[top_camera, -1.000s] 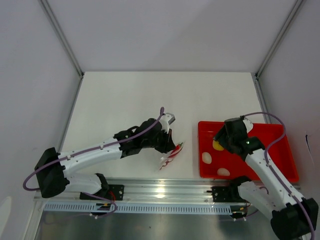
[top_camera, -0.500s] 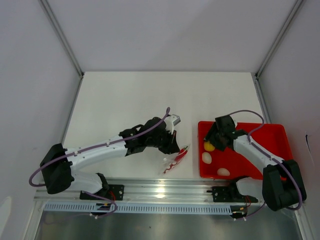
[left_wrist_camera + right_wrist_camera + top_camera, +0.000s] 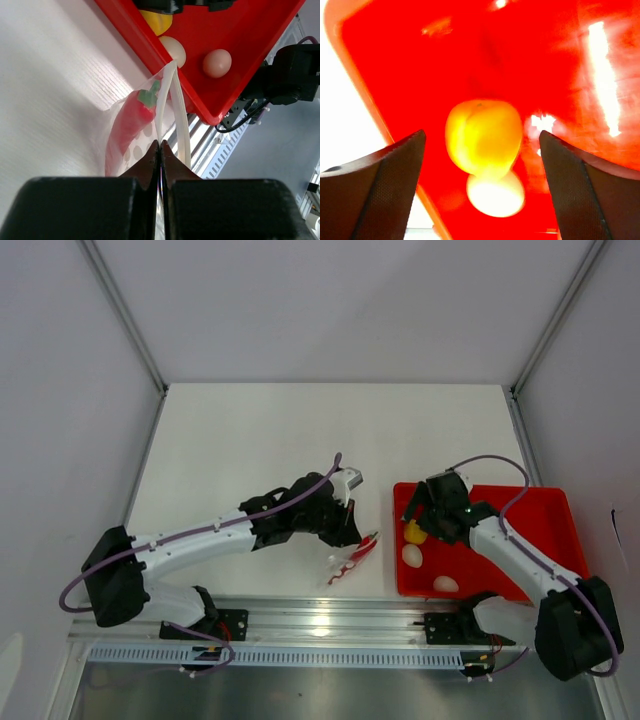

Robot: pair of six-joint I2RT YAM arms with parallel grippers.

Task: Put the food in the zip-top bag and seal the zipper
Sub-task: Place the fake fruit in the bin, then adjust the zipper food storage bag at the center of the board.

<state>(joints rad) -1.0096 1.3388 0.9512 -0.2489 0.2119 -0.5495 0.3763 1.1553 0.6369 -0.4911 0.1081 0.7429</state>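
Change: over the last second the right gripper has swung from farther right over the tray to its near-left corner, above the yellow ball; the left gripper has brought the bag closer to the tray
Meaning: the next pick looks about to begin; a red pepper is already bagged
Right gripper: spread wide, one finger on each side of the ball, touching nothing
Left gripper: clenched on the bag's pale edge strips
Food: ball and two white eggs all lie in the tray's near-left part, one egg just beside the ball
Bag place: just beside the tray's near-left corner; whether it rests on the table I cannot tell
Bag axis: diagonal, near-left to far-right, far end pointing at the tray
Mouth: the pale strips part toward the tray, so it probably faces there; the zipper itself is not clear
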